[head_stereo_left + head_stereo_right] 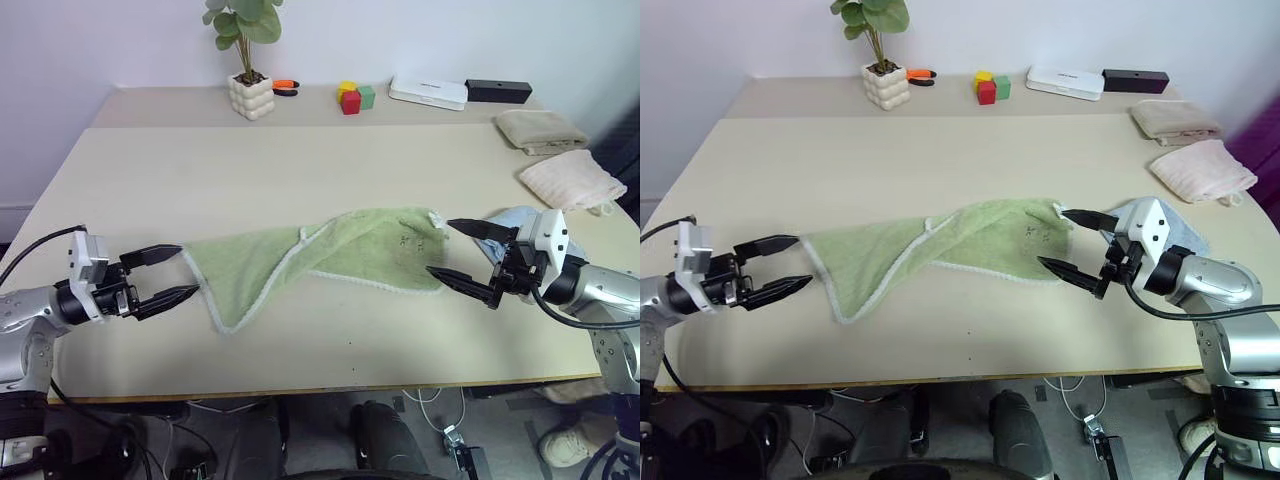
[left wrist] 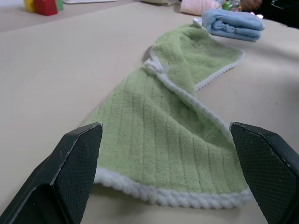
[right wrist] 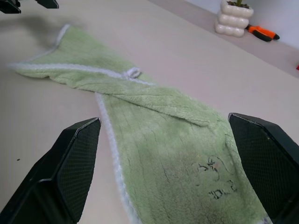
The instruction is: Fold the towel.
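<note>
The light green towel (image 1: 330, 255) lies crumpled lengthwise across the middle of the table, twisted so that its whitish edging crosses near the centre. Its embroidered mark (image 3: 217, 179) faces up near the right end. My left gripper (image 1: 175, 272) hovers open just off the towel's left end, fingers pointing at it. At the towel's right end my right gripper (image 1: 455, 250) is open too, one finger above the cloth's edge and one below. Neither gripper holds anything.
A light blue cloth (image 2: 233, 23) sits behind my right gripper. Beige (image 1: 540, 130) and pink (image 1: 572, 180) folded towels lie at the right. A potted plant (image 1: 250, 92), coloured blocks (image 1: 354, 97), a white box (image 1: 428, 91) and a black box (image 1: 498, 91) line the far edge.
</note>
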